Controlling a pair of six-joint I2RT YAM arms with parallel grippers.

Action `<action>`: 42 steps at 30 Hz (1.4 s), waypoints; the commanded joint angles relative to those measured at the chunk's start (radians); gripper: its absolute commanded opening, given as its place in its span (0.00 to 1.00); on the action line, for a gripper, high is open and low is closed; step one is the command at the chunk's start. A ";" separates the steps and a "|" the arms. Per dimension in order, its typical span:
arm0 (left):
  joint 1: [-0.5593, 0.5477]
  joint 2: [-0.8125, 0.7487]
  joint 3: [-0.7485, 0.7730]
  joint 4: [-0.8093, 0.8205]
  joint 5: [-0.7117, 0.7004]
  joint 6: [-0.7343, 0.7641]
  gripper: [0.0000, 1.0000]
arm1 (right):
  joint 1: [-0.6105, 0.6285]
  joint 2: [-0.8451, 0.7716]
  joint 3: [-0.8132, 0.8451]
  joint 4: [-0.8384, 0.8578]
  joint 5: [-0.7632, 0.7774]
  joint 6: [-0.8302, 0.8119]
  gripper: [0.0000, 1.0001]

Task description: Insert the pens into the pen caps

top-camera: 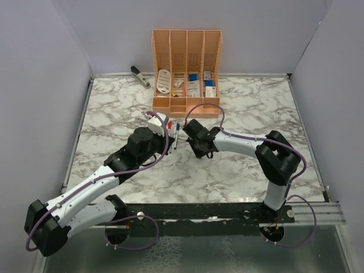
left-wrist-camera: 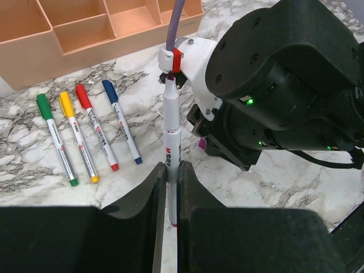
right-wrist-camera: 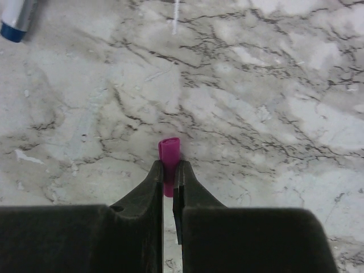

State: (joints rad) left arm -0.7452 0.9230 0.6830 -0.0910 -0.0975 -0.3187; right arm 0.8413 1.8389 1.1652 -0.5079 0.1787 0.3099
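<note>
My left gripper (left-wrist-camera: 172, 168) is shut on a white pen (left-wrist-camera: 172, 133) whose dark purple tip points away, toward the right arm. My right gripper (right-wrist-camera: 169, 166) is shut on a stubby purple pen cap (right-wrist-camera: 169, 149), held just above the marble; the cap also shows in the left wrist view (left-wrist-camera: 200, 144), a little right of the pen's tip. Green (left-wrist-camera: 54, 136), yellow (left-wrist-camera: 77, 134), red (left-wrist-camera: 95, 125) and blue (left-wrist-camera: 120, 120) pens lie side by side with caps on. In the top view the left gripper (top-camera: 164, 131) and the right gripper (top-camera: 187, 129) are near each other mid-table.
The peach organiser (top-camera: 186, 105) stands at the back, its front trays close behind the pens (left-wrist-camera: 85, 35). A grey stapler (top-camera: 140, 76) lies at the back left. The marble table (top-camera: 244, 170) is walled on three sides. The blue pen's end shows in the right wrist view (right-wrist-camera: 16, 18).
</note>
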 commanded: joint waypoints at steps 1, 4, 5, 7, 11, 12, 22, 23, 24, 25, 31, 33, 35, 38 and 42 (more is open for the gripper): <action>0.008 -0.014 0.009 0.036 0.036 0.017 0.00 | -0.045 -0.034 0.030 -0.079 0.142 0.032 0.01; 0.008 -0.015 0.007 0.053 0.074 0.018 0.00 | -0.103 -0.116 0.051 -0.048 0.150 0.040 0.01; 0.007 -0.013 0.007 0.063 0.092 0.017 0.00 | -0.122 -0.150 0.054 -0.029 0.145 0.042 0.01; 0.007 -0.005 0.003 0.095 0.130 0.011 0.00 | -0.161 -0.220 0.054 0.022 0.120 0.035 0.01; 0.008 0.022 -0.020 0.202 0.222 -0.004 0.00 | -0.185 -0.364 0.028 0.170 0.089 0.000 0.01; 0.007 0.031 -0.023 0.229 0.245 -0.004 0.00 | -0.185 -0.402 0.018 0.212 0.074 -0.011 0.01; 0.006 0.165 0.024 0.469 0.555 0.056 0.00 | -0.222 -0.707 -0.165 0.656 -0.182 0.016 0.01; 0.006 0.177 0.039 0.472 0.568 0.060 0.00 | -0.225 -0.722 -0.179 0.683 -0.208 0.030 0.01; 0.006 0.188 0.052 0.473 0.571 0.061 0.00 | -0.227 -0.734 -0.193 0.705 -0.231 0.042 0.01; 0.005 0.197 0.064 0.473 0.568 0.059 0.00 | -0.228 -0.746 -0.203 0.723 -0.253 0.053 0.01; 0.004 0.243 0.128 0.467 0.551 0.047 0.00 | -0.229 -0.817 -0.271 0.834 -0.328 0.111 0.01; 0.002 0.257 0.149 0.467 0.548 0.040 0.00 | -0.229 -0.843 -0.301 0.890 -0.359 0.124 0.01; 0.000 0.272 0.173 0.467 0.543 0.033 0.00 | -0.228 -0.864 -0.329 0.940 -0.379 0.135 0.01; -0.002 0.289 0.193 0.468 0.543 0.026 0.00 | -0.229 -0.892 -0.365 1.005 -0.408 0.137 0.01; -0.003 0.297 0.197 0.468 0.540 0.019 0.00 | -0.229 -0.909 -0.382 1.046 -0.436 0.130 0.01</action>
State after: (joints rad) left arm -0.7418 1.2137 0.8574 0.3447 0.4198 -0.2852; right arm 0.6140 0.9535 0.8005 0.4274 -0.1886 0.4301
